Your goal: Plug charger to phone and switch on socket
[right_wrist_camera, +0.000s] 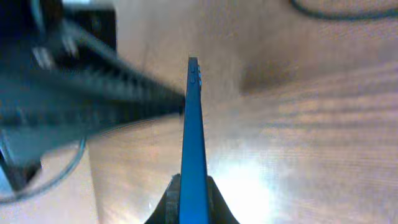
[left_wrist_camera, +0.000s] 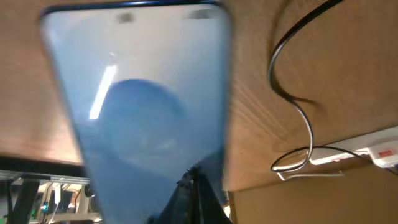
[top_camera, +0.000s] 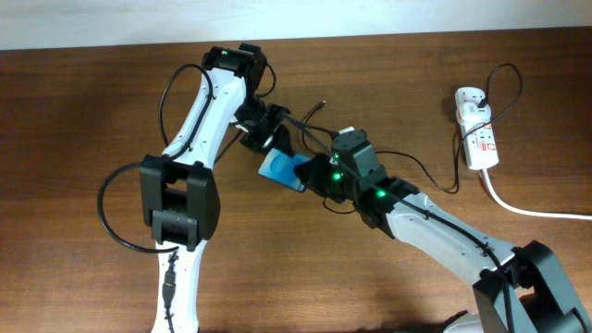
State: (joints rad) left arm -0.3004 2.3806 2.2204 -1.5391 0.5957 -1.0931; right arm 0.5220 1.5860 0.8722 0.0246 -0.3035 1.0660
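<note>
The phone (top_camera: pixel 280 169), with a blue screen, is held tilted above the table's middle. My right gripper (top_camera: pixel 313 176) is shut on its edge; in the right wrist view the phone (right_wrist_camera: pixel 194 143) stands edge-on between the two fingers (right_wrist_camera: pixel 193 199). My left gripper (top_camera: pixel 264 139) touches the phone's far end. In the left wrist view the screen (left_wrist_camera: pixel 143 106) fills the left and middle of the frame and the dark fingers (left_wrist_camera: pixel 199 196) are closed together in front of it. The charger (top_camera: pixel 421 166) runs from the socket (top_camera: pixel 476 129) toward the phone; a free tip (top_camera: pixel 321 105) lies behind the grippers.
The socket's thick white cord (top_camera: pixel 527 208) runs off the right edge. The black cable (left_wrist_camera: pixel 292 99) loops on the wood beside the socket (left_wrist_camera: pixel 382 148) in the left wrist view. The table's back edge meets a white wall.
</note>
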